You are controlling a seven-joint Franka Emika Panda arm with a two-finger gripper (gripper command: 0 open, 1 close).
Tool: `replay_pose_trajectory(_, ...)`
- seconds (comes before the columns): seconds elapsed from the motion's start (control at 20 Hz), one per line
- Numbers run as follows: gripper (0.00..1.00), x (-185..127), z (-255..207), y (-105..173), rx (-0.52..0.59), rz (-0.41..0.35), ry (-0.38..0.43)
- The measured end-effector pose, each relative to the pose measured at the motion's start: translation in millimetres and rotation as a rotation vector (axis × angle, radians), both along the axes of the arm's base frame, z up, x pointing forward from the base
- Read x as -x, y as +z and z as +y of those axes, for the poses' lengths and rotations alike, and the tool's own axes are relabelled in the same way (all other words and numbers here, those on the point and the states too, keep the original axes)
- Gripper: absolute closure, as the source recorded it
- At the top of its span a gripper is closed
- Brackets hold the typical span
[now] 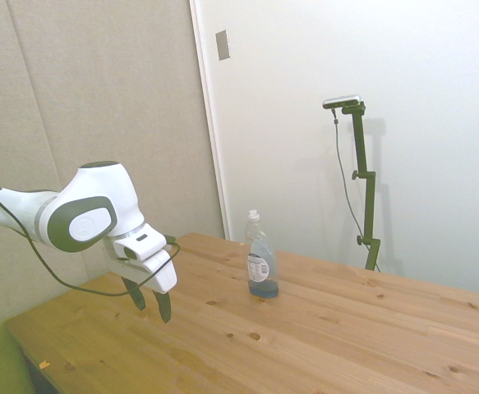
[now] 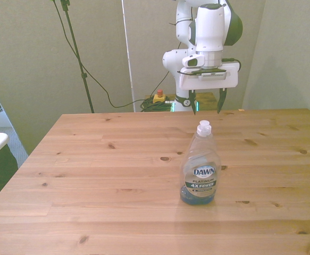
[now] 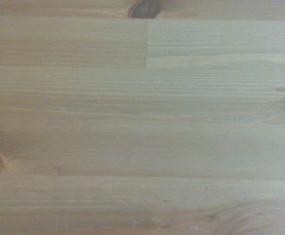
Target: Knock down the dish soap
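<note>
Front view: gripper [image 2: 207, 106] hangs above the wooden table [image 2: 91, 159], jaws spread wide, holding and touching nothing. Dawn dish soap bottle [image 2: 200, 166] stands upright, well apart from the jaws, out ahead of the fingertips.

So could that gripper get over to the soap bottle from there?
Probably yes: the open gripper hangs above bare table, apart from the upright dish soap, with nothing between them.

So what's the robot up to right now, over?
Gripper open, holding nothing, above the table. Dish soap upright, untouched, apart from the gripper. Nothing between them.
</note>
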State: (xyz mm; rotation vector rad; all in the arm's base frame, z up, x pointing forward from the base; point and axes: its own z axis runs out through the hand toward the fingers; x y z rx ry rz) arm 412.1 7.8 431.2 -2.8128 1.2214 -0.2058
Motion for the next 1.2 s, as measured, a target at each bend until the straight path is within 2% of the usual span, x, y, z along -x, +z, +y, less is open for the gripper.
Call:
replay_pose_trajectory(0.3, 0.0, -5.0, -1.6, 2.0, 0.014, -0.01, 0.001)
replay_pose_trajectory(0.6, 0.0, -47.7, -12.5, 17.5, 0.038, -0.074, -0.032)
replay_pose_trajectory(0.65, 1.0, -56.5, -13.9, 19.9, 0.044, -0.082, -0.041)
replay_pose_trajectory(1.0, 1.0, -105.7, -31.2, 35.2, 0.084, -0.141, -0.099)
replay_pose_trajectory(1.2, 1.0, -124.8, -43.4, 34.2, 0.089, -0.145, -0.13)
